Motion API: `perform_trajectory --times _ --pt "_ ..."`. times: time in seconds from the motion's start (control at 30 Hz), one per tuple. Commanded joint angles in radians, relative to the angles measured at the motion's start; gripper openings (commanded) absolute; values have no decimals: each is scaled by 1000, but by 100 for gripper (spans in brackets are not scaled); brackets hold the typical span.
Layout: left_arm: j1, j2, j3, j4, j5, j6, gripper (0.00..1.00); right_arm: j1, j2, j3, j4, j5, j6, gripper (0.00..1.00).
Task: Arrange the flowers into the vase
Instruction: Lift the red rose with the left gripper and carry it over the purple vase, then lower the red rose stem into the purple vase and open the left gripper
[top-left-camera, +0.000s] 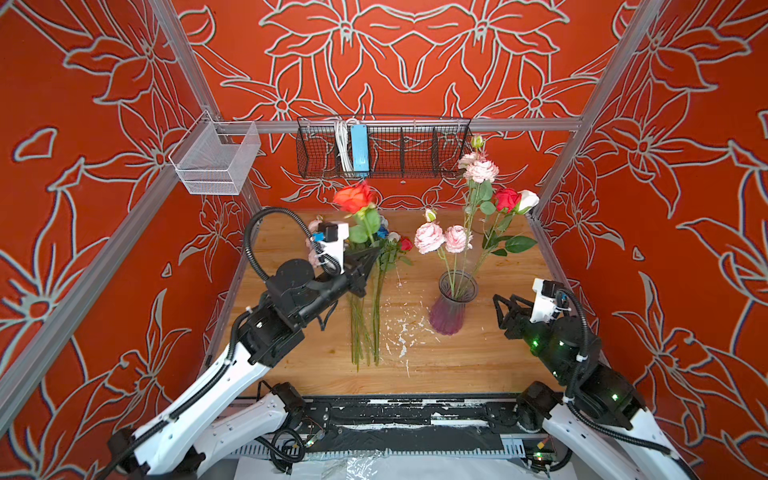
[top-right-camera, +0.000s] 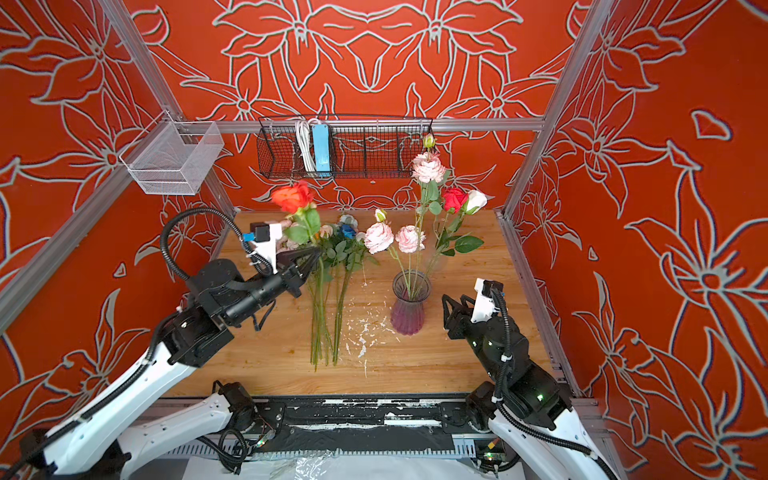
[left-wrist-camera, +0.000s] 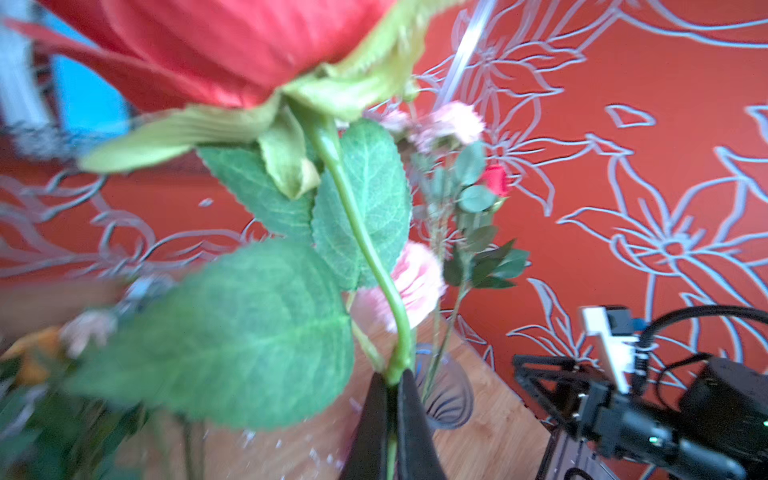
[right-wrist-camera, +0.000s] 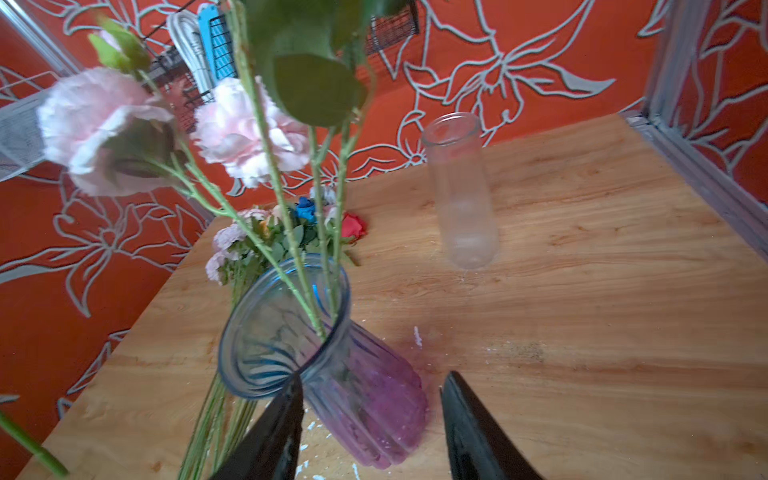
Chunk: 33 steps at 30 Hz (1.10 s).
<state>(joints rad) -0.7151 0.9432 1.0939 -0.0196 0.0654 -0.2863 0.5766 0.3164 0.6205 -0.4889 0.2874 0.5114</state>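
1. The vase (top-left-camera: 451, 309), purple-tinted glass, stands upright holding pink, red and white flowers (top-left-camera: 481, 171).
2. An orange rose (top-left-camera: 353, 198) is raised in the left claw (top-left-camera: 377, 250).
3. Loose stems (top-left-camera: 376, 320) lie on the desk (top-left-camera: 478, 365), seemingly bundled.

The left arm (top-left-camera: 195, 405) and right arm (top-left-camera: 602, 395) have white shells and black joints. Black ribbed cable (top-left-camera: 247, 239) runs along each; green lights (top-left-camera: 535, 343) dot the right one.

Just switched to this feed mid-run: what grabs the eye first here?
The big orange-red rose stands raised at left-middle, its stem pinched in the shut left end effector. Next comes the purple-tinted glass vase right of centre, already holding pink, red and white blooms, with the open right end effector beside it. Loose flowers lie on the wooden table below the rose.
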Motion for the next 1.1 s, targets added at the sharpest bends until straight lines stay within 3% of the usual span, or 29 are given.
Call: perform_trajectory --times 0.0,0.13,0.23,0.4,0.73,1.07 --pt "-120 148 125 226 58 231 0 -4 -47 -19 17 139 83 56" --pt "-181 313 325 272 114 302 0 -4 -95 -24 -18 171 94 56" --pt "-190 414 428 339 143 256 0 -4 -120 -14 -48 197 92 57" --pt "-190 524 578 273 153 198 0 -3 -133 10 -67 217 68 57" --pt "-199 638 503 424 167 115 0 -4 -132 2 -55 210 58 58" --pt "-260 633 319 374 13 198 0 -3 -129 -1 -88 216 54 57"
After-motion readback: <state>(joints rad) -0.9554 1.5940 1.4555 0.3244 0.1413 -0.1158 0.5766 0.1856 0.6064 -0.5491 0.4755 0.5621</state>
